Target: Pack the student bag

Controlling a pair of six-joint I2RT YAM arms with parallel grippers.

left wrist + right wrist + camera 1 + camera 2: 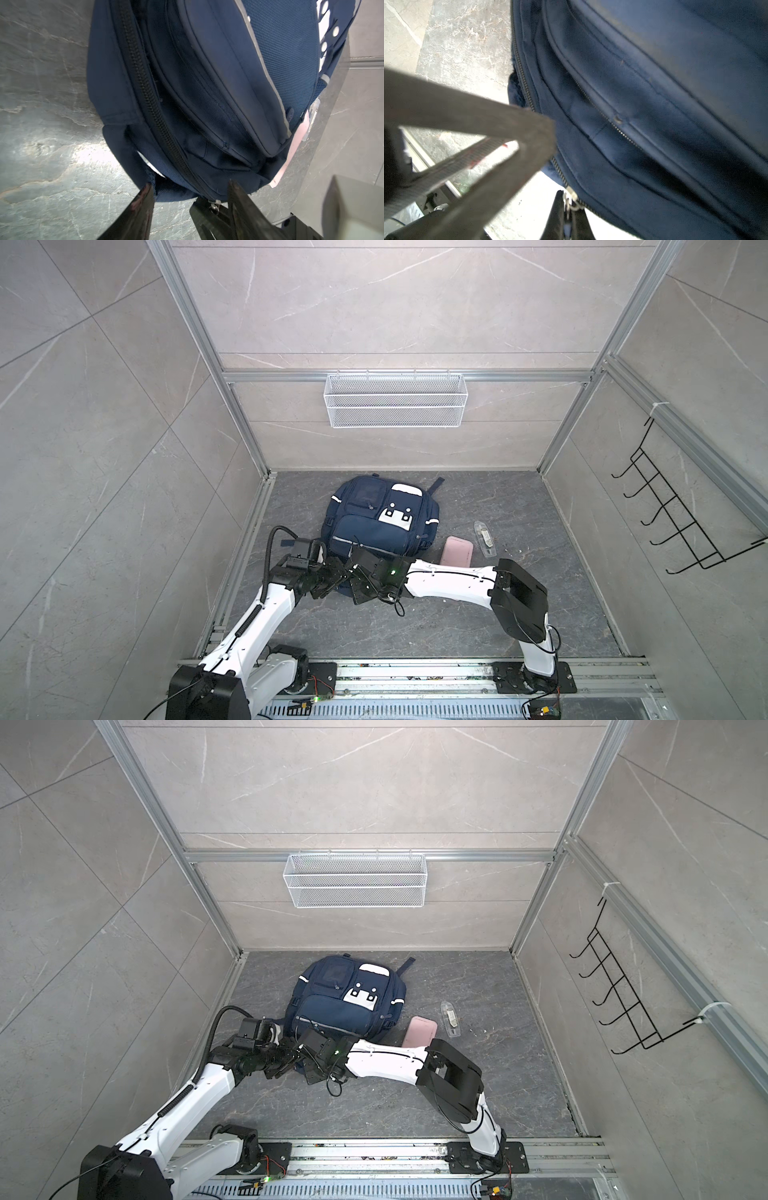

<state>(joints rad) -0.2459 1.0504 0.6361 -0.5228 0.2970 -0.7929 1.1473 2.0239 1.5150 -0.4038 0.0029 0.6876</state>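
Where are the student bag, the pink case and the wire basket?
student bag (370,531): in a top view, front pocket.
pink case (457,551): in a top view, flat top face.
wire basket (395,416): in a top view, mesh wall.

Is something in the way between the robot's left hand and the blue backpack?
Nothing visible. The left gripper is open at the edge of the student bag; the right gripper, shut on the zipper pull, sits beside it.

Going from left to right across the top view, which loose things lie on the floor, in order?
student bag → pink case → clear plastic case
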